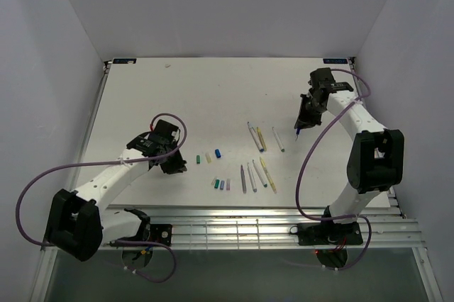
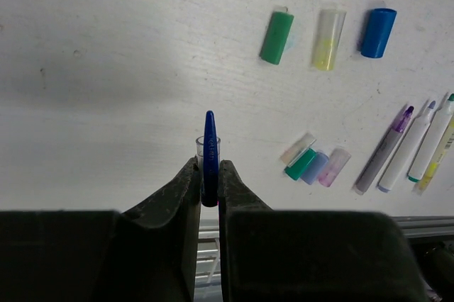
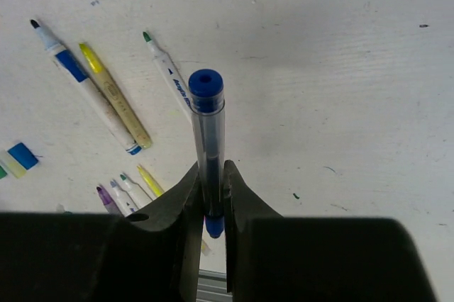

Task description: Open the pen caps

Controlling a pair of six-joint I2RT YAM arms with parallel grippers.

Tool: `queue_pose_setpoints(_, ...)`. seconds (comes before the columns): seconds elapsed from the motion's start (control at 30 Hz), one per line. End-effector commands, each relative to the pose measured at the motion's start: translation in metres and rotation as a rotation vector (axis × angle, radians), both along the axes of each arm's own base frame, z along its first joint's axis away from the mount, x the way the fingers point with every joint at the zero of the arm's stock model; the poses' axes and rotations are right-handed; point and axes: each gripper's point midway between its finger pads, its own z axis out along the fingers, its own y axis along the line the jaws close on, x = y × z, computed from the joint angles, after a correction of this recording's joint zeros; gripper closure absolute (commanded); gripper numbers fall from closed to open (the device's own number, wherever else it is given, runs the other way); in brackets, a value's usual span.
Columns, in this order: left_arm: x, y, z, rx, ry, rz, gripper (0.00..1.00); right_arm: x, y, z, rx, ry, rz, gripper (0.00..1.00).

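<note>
My left gripper [image 2: 208,174] [image 1: 176,165] is shut on a clear pen cap with a dark blue clip [image 2: 208,147], held upright above the table. My right gripper [image 3: 211,174] [image 1: 301,126] is shut on a blue pen with a clear barrel [image 3: 207,121], raised at the back right. Loose caps lie in a row: green [image 2: 277,37], pale yellow [image 2: 329,40], blue [image 2: 377,32]. A second cluster holds green [image 2: 301,162], blue [image 2: 316,168] and purple [image 2: 334,166] caps. Uncapped pens lie in two groups [image 1: 260,138] [image 1: 255,176].
The white table ends at a slatted metal rail [image 1: 241,230] along the near edge. Grey walls close in on the left, back and right. Three uncapped pens [image 3: 117,100] lie to the left under the right gripper, with a blue cap [image 3: 23,155] further left.
</note>
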Motion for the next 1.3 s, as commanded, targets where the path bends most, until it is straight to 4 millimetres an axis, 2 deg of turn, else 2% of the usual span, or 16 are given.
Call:
queue_pose_setpoints(0.0, 0.021, -0.010, -0.001, -0.044, -0.063, -0.049, 0.96, -0.003, -0.007, 0.002, -0.038, -0.037, 0.065, 0.92)
queue_pose_setpoints(0.2, 0.030, -0.016, -0.023, -0.060, -0.021, -0.061, 0.95, -0.005, -0.008, -0.029, -0.052, 0.018, 0.098, 0.92)
queue_pose_setpoints(0.5, 0.043, -0.021, -0.039, -0.081, 0.005, -0.055, 0.91, 0.002, -0.008, -0.050, -0.066, 0.058, 0.114, 0.92)
queue_pose_setpoints(0.73, 0.048, -0.023, -0.049, -0.077, 0.037, -0.052, 0.79, 0.002, 0.005, -0.060, -0.061, 0.079, 0.159, 0.92)
queue_pose_setpoints(0.87, 0.046, -0.023, -0.051, -0.074, 0.056, -0.043, 0.64, 0.000, 0.011, -0.066, -0.063, 0.088, 0.183, 0.91)
queue_pose_setpoints(1.1, 0.036, -0.020, -0.052, -0.080, 0.078, -0.025, 0.54, -0.003, 0.018, -0.076, -0.081, 0.103, 0.211, 0.87)
queue_pose_setpoints(1.27, 0.032, -0.019, -0.048, -0.086, 0.077, -0.019, 0.50, -0.002, 0.016, -0.081, -0.096, 0.109, 0.209, 0.79)
